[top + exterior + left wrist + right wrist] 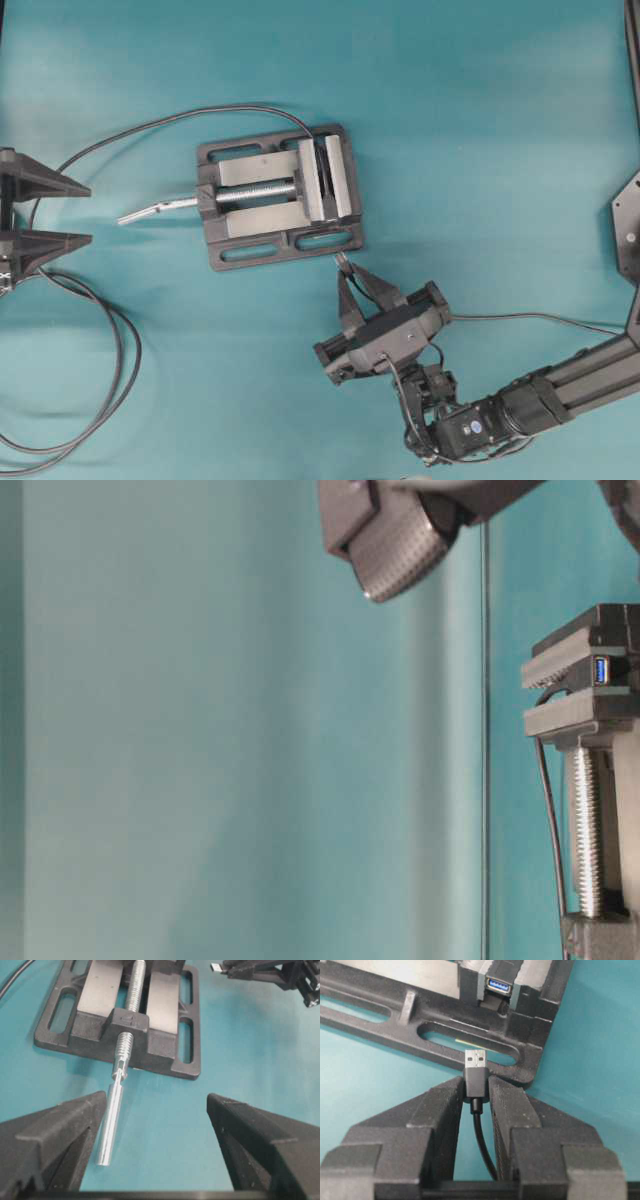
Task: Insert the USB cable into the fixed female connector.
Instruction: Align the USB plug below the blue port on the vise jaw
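Note:
My right gripper is shut on the black plug of the USB cable, whose silver tip sticks out past the fingertips. The tip points at the fixed female connector, a small black block with a blue socket clamped between the jaws of the dark vise. A gap separates plug and socket, and the plug sits slightly left of the socket. From overhead, the right gripper is just below the vise's front right corner. My left gripper stands open and empty near the vise's silver handle rod.
A long black cable loops over the table at lower left and runs up into the vise. The USB cable's thin lead trails right from the right gripper. The table-level view shows the blue socket facing the camera.

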You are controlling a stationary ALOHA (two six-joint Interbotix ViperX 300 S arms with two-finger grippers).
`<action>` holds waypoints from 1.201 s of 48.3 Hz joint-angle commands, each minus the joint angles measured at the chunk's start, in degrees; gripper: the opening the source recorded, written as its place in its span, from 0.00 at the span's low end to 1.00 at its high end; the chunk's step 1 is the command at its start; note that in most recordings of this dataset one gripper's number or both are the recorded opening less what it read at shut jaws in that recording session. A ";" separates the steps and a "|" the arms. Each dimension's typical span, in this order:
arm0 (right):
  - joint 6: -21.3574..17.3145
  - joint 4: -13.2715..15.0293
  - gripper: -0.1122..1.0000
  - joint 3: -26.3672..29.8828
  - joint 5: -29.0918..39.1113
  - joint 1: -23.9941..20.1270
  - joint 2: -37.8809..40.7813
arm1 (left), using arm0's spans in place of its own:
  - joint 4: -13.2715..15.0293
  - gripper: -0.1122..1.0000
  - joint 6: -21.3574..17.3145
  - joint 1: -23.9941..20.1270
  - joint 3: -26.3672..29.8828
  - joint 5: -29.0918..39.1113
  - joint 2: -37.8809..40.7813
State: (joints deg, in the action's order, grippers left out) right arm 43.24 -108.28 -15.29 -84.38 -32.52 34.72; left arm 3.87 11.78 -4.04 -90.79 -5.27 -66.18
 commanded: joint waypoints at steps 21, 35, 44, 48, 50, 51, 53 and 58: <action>0.35 -1.14 0.28 3.87 -3.25 2.72 -0.79 | -0.09 1.00 0.70 -0.09 0.88 -0.18 0.44; 0.44 -2.02 0.28 5.54 -3.96 3.60 -0.09 | -0.18 1.00 0.70 -0.09 0.88 -0.26 0.44; 0.88 -4.75 0.28 7.12 -5.27 3.78 0.18 | -0.18 1.00 0.70 -0.09 0.88 -0.18 0.44; 2.11 -5.63 0.28 8.17 -6.42 3.78 0.53 | -0.18 1.00 0.70 -0.09 0.88 -0.18 0.44; 2.81 -5.80 0.28 8.61 -7.03 3.87 0.79 | -0.09 1.00 0.70 -0.09 0.88 -0.18 0.44; 3.08 -5.80 0.28 8.88 -7.21 3.87 0.97 | -0.09 1.00 0.70 -0.09 0.88 -0.26 0.35; 3.34 -5.80 0.28 9.23 -7.38 3.96 1.14 | -0.18 1.00 0.70 -0.09 0.88 -0.18 0.44; 3.43 -5.80 0.28 9.84 -7.29 4.22 1.49 | -0.18 1.00 0.70 -0.09 0.88 -0.18 0.44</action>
State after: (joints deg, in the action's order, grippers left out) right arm 46.58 -113.99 -6.77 -90.97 -28.83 37.27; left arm 3.87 11.87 -4.04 -90.79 -5.19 -66.18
